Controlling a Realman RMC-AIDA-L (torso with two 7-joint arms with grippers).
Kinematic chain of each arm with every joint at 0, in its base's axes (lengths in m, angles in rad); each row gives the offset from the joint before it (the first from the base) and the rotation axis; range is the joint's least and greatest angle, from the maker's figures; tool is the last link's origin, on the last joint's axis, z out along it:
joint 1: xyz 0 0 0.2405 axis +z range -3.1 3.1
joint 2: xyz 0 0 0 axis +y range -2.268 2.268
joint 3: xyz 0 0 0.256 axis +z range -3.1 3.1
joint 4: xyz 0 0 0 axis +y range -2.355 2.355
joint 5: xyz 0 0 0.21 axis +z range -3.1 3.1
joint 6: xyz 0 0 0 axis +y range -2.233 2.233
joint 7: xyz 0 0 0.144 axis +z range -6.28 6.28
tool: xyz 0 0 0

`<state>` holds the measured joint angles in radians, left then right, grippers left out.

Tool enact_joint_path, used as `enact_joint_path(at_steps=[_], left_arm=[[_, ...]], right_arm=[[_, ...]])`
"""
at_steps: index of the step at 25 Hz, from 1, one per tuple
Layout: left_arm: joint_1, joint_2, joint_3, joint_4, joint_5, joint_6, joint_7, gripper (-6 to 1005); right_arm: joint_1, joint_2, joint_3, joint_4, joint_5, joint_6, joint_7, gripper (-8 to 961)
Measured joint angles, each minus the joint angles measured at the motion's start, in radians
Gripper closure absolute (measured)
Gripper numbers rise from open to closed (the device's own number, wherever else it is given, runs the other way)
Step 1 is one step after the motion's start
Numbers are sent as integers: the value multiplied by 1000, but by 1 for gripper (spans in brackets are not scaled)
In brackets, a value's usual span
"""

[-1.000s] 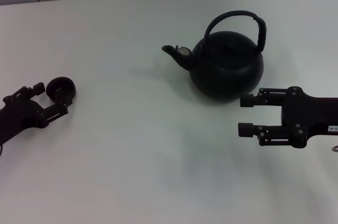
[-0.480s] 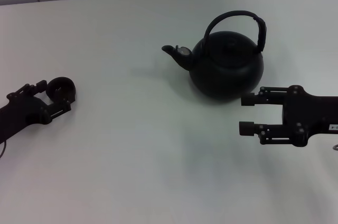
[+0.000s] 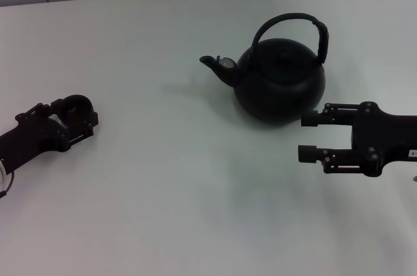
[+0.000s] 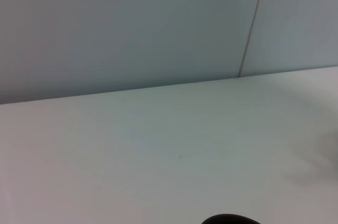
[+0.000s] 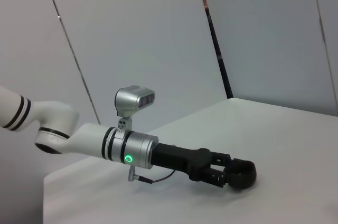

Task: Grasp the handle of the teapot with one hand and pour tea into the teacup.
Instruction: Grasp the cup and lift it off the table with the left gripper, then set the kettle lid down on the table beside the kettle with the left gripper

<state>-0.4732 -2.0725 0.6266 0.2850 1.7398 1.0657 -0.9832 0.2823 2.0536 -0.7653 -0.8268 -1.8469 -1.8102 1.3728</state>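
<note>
One teapot (image 3: 280,81), spout toward left pincer (image 3: 77,120)

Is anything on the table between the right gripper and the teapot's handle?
Nothing visible. The right gripper, open, sits just in front of the teapot; the handle arches free above the pot, and the table between them is bare.

- No word, brand or number can be read anywhere in these views.
- A small white label (image 3: 410,155) sits on the arm behind the right gripper (image 3: 309,137), on the side away from its fingertips; its dark print is too small to make out.
- The teapot (image 3: 280,81) ahead of that gripper carries no visible lettering.
</note>
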Motion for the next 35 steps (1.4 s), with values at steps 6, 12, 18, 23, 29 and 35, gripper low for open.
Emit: enact_joint_path(at_steps=[6,12,18,23,29,35], left_arm=[[-2,0,1,0,-5,-1,-2,257],[-2,0,1,0,-3,-2,0,293],[-5,0,1,0,-2,9,-5,304],[-20,0,0,-6,-6,40,-14,297],[-45,-3,1,-19,-7,125,-14,289],[-68,-5,1,-51,-5,184,-6,280]], right_arm=[[2,-2,21,0,-4,-3,0,256],[2,-1,21,0,-5,-2,0,257],[4,-1,21,0,-6,1,0,256],[5,-1,21,0,-6,2,0,255],[-1,-1,21,0,-4,1,-9,256],[-2,-1,21,0,-3,-2,-11,256]])
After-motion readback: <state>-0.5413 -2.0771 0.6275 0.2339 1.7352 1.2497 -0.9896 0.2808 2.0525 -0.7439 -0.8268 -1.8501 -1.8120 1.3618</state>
